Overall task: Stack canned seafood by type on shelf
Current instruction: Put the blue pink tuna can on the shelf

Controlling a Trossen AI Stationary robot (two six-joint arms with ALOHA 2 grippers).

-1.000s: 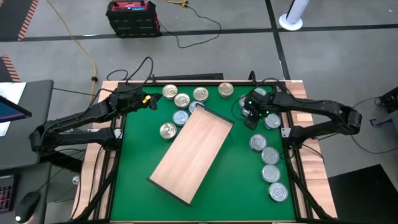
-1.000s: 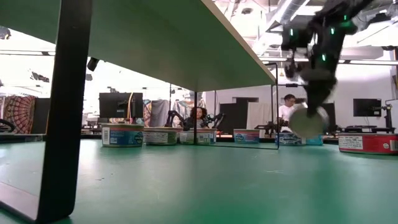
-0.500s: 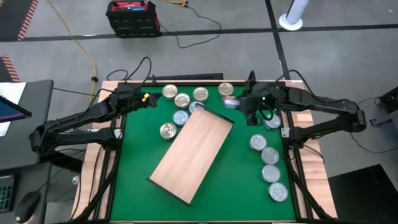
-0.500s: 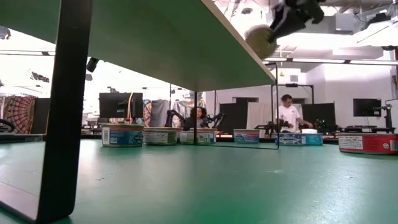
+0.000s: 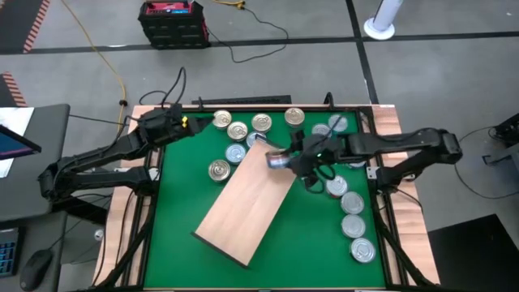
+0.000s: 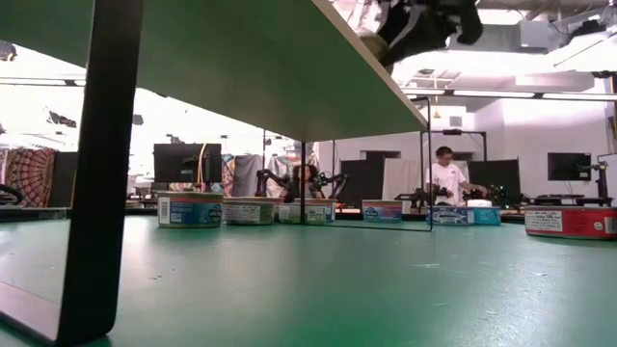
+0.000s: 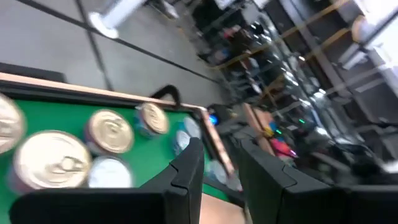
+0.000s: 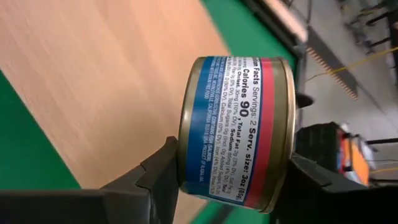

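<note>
My right gripper (image 5: 285, 160) hangs over the far right corner of the tan wooden shelf (image 5: 247, 207), shut on a tin (image 8: 233, 124) with a blue and red label. In the low view that gripper (image 6: 424, 19) shows blurred above the shelf's edge (image 6: 386, 72). Gold-lidded tins (image 5: 261, 122) sit in a row near the table's far edge, with one more (image 5: 219, 170) beside the shelf. Silver tins (image 5: 353, 203) stand in a line along the right edge. My left gripper (image 5: 174, 123) waits open at the far left corner. My right gripper pinches the tin between its two fingers, one finger (image 8: 163, 171) on one flat end and the other (image 8: 308, 180) on the opposite flat end. The labelled side wall (image 8: 236, 106) faces the wrist camera. The tin is turned on its edge and lifted clear above the shelf.
The shelf stands on thin dark legs (image 6: 96, 164), slanting across the green table (image 5: 174, 195). More tins (image 6: 190, 209) rest on the table behind it. Wooden rails (image 5: 389, 122) border the table. People sit in the room beyond (image 6: 445, 173).
My right gripper has carried the tin up from beside the right-hand tins and toward the table's left, ending over the shelf's far right corner. The tin, which hung low near the table, is now above shelf height. My left gripper has drawn back slightly toward the far left corner.
</note>
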